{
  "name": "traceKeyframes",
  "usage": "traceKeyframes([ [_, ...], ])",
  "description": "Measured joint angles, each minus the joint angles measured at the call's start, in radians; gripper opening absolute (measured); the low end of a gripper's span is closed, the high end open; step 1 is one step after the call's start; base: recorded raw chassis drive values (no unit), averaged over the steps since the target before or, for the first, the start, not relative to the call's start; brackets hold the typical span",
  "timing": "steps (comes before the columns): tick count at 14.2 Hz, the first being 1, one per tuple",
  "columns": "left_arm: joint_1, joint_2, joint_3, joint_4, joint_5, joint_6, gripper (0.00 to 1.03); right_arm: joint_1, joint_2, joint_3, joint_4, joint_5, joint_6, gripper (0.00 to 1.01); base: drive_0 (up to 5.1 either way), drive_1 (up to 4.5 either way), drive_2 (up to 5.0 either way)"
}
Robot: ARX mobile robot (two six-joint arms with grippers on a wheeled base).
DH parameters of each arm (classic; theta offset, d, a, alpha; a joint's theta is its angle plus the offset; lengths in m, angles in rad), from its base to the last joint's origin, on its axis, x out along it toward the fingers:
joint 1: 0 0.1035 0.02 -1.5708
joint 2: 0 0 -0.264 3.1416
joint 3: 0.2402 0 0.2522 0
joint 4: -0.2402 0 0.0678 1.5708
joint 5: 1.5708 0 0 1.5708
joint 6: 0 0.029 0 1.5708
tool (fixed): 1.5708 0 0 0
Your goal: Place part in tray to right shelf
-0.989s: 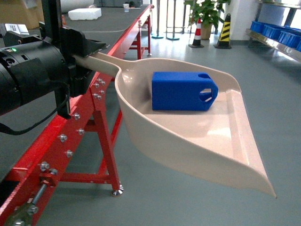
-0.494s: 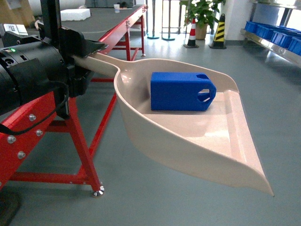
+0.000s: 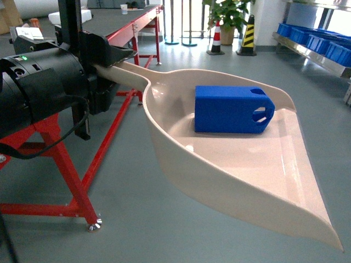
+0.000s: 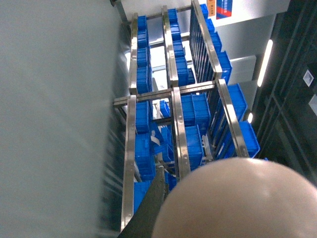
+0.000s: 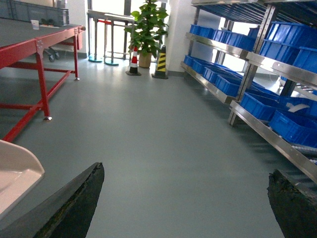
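Note:
The blue part (image 3: pixel 233 109) lies on its side in the bowl of the beige tray (image 3: pixel 258 170), which hangs in the air over the floor. My left gripper (image 3: pixel 112 63) is shut on the tray's handle (image 3: pixel 129 71) at the left of the head view. In the left wrist view the tray's rounded back (image 4: pixel 237 198) fills the lower right beside one dark finger (image 4: pixel 148 208). My right gripper (image 5: pixel 185 198) is open and holds nothing above bare floor, with the tray's corner (image 5: pixel 15 173) to its left. The right shelf (image 3: pixel 312 49) stands at the far right with blue crates.
A red-framed conveyor table (image 3: pixel 60 159) runs along the left, its foot (image 3: pixel 94 224) on the floor. Traffic cones (image 3: pixel 249 35) and a potted plant (image 3: pixel 227 13) stand at the back. Steel rails of the shelf (image 5: pixel 277 141) with blue crates (image 5: pixel 292 124) line the right.
The whole view has swung to the right: the red table has slid leftward and the shelf sits closer. The tray, still held, and the part have shifted slightly right in view.

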Motion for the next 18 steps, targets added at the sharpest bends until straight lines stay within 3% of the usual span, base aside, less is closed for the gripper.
traceKeyframes([
  [18, 0.015, -0.001, -0.001, 0.0, -0.016, 0.001, 0.12, 0.0, 0.0, 0.0, 0.0, -0.001, 0.0, 0.98, 5.0, -2.34, -2.3],
])
